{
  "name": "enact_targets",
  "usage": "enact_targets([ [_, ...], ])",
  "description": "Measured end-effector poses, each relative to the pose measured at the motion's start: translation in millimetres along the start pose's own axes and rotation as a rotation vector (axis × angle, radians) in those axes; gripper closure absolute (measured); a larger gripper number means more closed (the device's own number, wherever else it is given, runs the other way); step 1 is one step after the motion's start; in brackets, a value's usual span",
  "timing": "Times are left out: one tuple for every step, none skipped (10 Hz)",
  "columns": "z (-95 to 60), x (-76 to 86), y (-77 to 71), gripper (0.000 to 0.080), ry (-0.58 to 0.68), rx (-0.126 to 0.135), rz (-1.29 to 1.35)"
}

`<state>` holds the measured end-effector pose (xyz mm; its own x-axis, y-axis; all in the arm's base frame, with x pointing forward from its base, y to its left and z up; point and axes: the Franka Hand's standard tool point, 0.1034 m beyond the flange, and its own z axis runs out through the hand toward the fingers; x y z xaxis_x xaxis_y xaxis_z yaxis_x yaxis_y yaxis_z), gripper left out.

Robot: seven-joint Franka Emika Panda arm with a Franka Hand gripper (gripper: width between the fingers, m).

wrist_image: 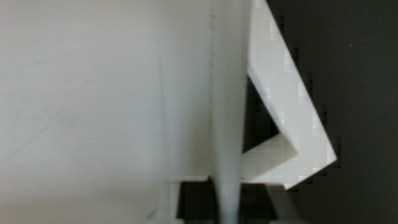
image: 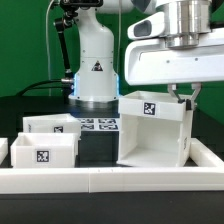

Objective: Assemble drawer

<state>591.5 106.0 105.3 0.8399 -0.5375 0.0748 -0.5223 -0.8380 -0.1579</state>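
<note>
The large white boxy housing [image: 152, 130] stands tilted on the black table at the exterior view's right, its open side facing the camera, a tag on its upper face. My gripper [image: 182, 95] comes down on its upper right corner and is shut on one of the housing's walls. In the wrist view the thin white wall [wrist_image: 228, 120] runs straight between my two dark fingertips [wrist_image: 267, 200], which press on it from both sides. Two small open-top trays sit at the exterior view's left: one nearer [image: 42, 152] with a tag on its front, one behind it [image: 52, 125].
A long low white rail [image: 110, 178] runs along the front of the table. The marker board [image: 98, 124] lies flat behind the trays, near the robot's white base [image: 97, 65]. Black table shows between the trays and the housing.
</note>
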Motion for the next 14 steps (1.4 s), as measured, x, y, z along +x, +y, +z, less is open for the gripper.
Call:
enact_targets([
  [-0.4, -0.7, -1.0, 0.0757, -0.001, 0.001, 0.034],
  [-0.4, 1.5, 1.7, 0.0757, 0.001, -0.001, 0.093],
  [-0.4, 3.2, 3.7, 0.0757, 0.003, -0.003, 0.135],
  [-0.4, 3.7, 4.3, 0.0755, 0.003, -0.003, 0.169],
  [-0.4, 6.5, 7.8, 0.0755, 0.005, -0.004, 0.245],
  [-0.4, 8.6, 11.9, 0.0755, -0.004, -0.001, 0.34],
  [-0.7, 14.2, 15.2, 0.0755, -0.013, 0.015, 0.456],
  [-0.7, 20.8, 17.1, 0.0755, -0.023, 0.026, 0.539],
  [-0.7, 24.6, 17.3, 0.0755, -0.031, 0.026, 0.584],
  [-0.9, 25.9, 15.6, 0.0755, -0.038, 0.033, 0.677],
  [0.4, 27.4, 15.1, 0.0755, -0.044, 0.036, 0.755],
  [0.9, 31.2, 13.4, 0.0755, -0.042, 0.039, 0.814],
  [1.4, 35.4, 11.6, 0.0755, -0.039, 0.041, 0.869],
  [1.9, 40.3, 8.7, 0.0755, -0.034, 0.046, 0.865],
])
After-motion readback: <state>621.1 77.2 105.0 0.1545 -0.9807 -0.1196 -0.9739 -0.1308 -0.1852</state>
